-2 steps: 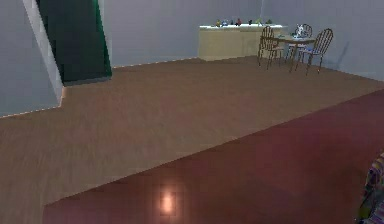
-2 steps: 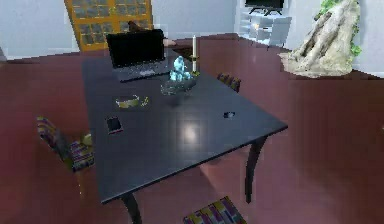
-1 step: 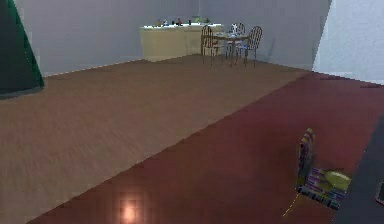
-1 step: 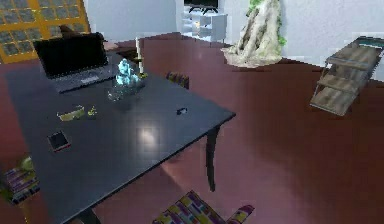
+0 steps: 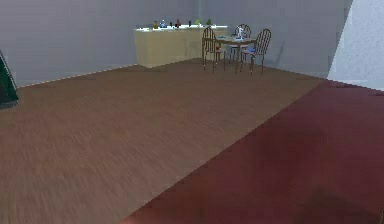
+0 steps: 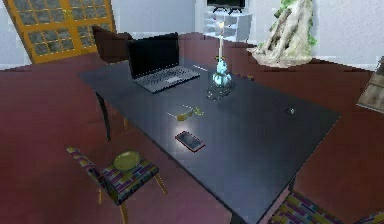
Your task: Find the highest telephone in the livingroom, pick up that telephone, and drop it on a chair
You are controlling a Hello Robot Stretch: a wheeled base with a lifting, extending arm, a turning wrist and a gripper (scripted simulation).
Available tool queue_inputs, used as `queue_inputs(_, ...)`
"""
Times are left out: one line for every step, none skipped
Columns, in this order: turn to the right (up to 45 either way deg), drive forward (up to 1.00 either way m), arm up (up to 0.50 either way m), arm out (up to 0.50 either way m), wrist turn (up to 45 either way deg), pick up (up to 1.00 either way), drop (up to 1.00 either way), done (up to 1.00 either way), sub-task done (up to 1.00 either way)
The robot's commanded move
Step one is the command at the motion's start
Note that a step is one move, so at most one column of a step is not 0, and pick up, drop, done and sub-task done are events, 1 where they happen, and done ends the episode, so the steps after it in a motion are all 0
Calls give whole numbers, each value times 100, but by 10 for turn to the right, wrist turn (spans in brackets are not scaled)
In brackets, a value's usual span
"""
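A small flat dark telephone point(image 6: 189, 140) lies on the dark tabletop point(image 6: 260, 130) near its front edge. At the table's near long side stands a chair with a plaid seat point(image 6: 122, 178), and a round olive dish rests on that seat. Another plaid chair seat point(image 6: 308, 211) pokes in at the bottom right. A dark chair point(image 6: 110, 43) stands behind the table's far end. In the forward view, several chairs point(image 5: 258, 48) ring a small round table point(image 5: 235, 42) at the far wall.
An open laptop point(image 6: 158, 60), a blue vase point(image 6: 220, 76) and a small green object point(image 6: 187, 111) share the dark table. Behind it are a yellow-framed door point(image 6: 62, 24), a white shelf unit point(image 6: 226, 22) and a pale sculpture point(image 6: 287, 35). A yellow counter point(image 5: 168, 46) lines the far wall. Wood floor meets dark red carpet point(image 5: 310, 150).
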Motion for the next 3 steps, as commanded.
queue_inputs(0, 0, 50, 0, 0, 0, 0, 0, 0)
queue_inputs(0, 0, 36, 0, 0, 0, 0, 0, 0)
queue_inputs(0, 0, 0, 38, 0, 0, 0, 0, 0)
